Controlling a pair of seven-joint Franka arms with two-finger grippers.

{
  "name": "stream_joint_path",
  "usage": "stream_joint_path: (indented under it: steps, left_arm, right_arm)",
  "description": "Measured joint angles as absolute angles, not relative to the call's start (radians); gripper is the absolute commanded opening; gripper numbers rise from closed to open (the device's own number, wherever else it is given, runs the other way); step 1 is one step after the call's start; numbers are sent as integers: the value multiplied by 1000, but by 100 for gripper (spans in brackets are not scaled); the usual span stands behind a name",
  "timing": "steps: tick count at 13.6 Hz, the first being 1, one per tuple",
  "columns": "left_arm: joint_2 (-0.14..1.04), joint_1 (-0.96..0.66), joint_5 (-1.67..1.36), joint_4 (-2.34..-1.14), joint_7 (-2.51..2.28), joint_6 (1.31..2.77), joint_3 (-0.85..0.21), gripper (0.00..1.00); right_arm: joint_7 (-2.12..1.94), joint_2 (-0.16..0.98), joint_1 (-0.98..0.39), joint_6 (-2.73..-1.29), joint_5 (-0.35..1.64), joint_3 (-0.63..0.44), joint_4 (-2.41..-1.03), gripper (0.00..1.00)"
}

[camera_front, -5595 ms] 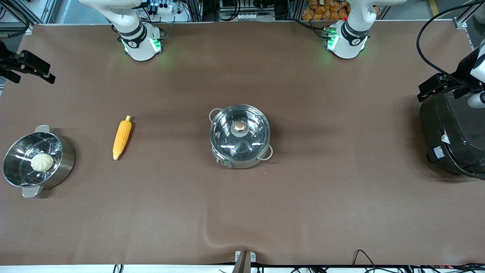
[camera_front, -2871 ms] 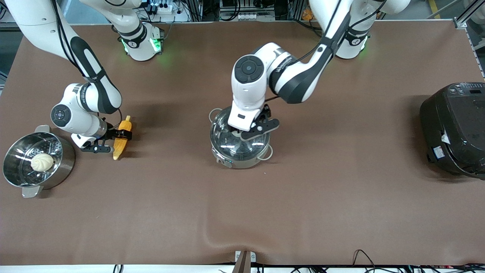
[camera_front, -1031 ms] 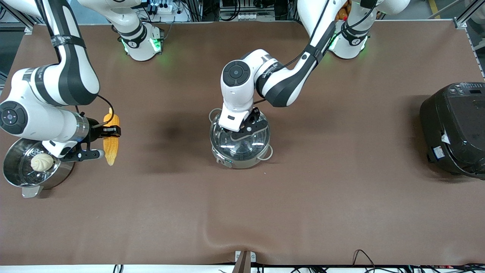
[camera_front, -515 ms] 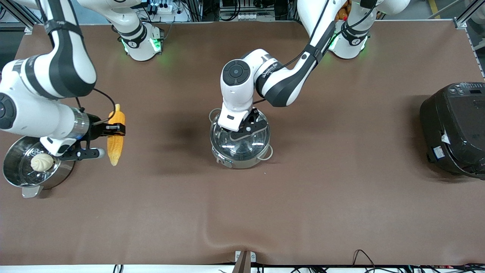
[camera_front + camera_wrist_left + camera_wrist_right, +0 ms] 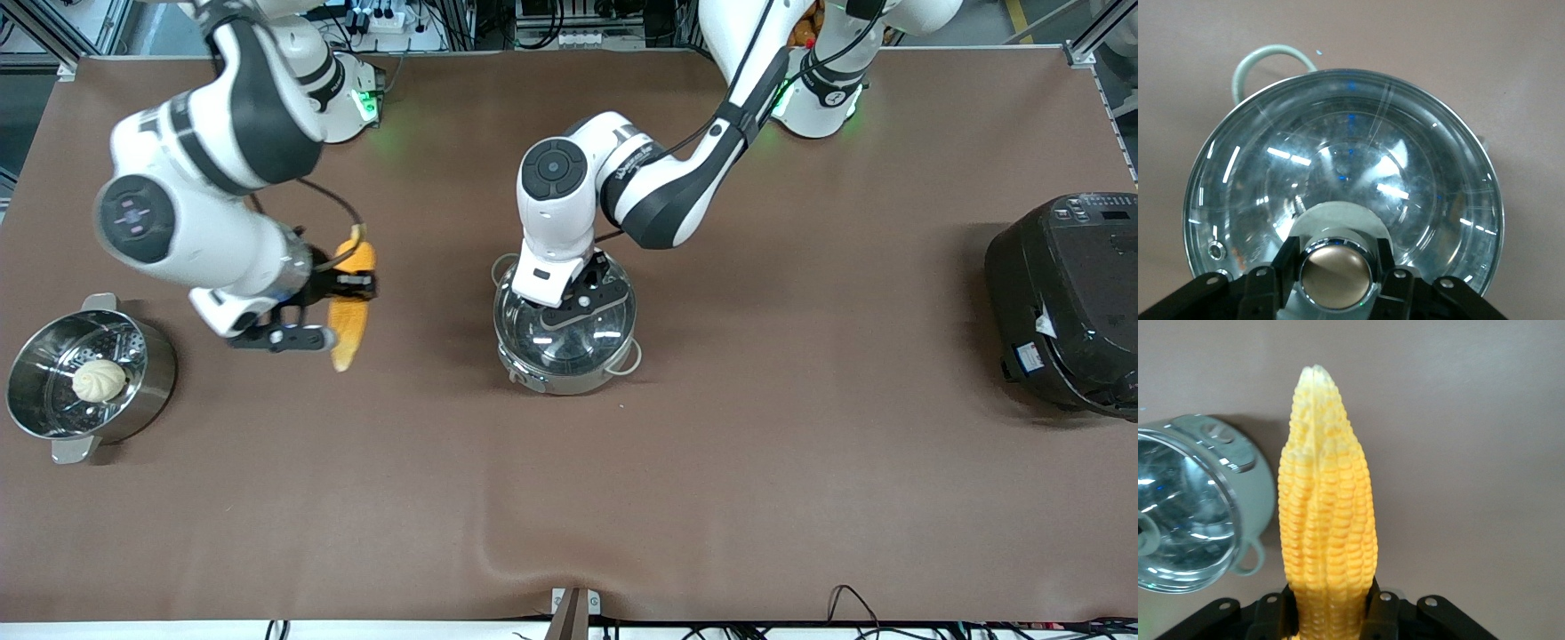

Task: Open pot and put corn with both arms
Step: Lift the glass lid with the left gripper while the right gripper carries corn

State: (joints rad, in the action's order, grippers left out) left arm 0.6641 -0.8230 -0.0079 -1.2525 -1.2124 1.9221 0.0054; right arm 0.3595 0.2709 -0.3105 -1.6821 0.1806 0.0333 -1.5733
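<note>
Left tool [image 5: 1336, 275] around lid knob [image 5: 1335, 277]

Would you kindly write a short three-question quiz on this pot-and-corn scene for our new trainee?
1. True or false: the glass lid is already off the pot.
2. Which hand holds the corn? A) left hand B) right hand C) neither
3. Fill in: the left hand is shut on the lid's ____.

Key:
1. False; the lid sits on the pot.
2. B; the right hand grips the corn in the air, over the table between the steamer pot and the pot.
3. knob.
</note>
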Motion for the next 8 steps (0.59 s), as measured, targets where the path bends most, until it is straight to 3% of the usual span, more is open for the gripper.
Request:
stream_joint_path:
  steps: [5, 8]
  left_arm:
    - [485, -764, -19, -1246, -1117, 1725, 15, 0]
    - [397, -644, -21, -1248, -914, 1632, 19, 0]
  right_arm:
    - [396, 293, -331, -1717, 205, 29, -1563, 3]
    - [504, 336, -429, -1810, 238, 32, -1562, 3]
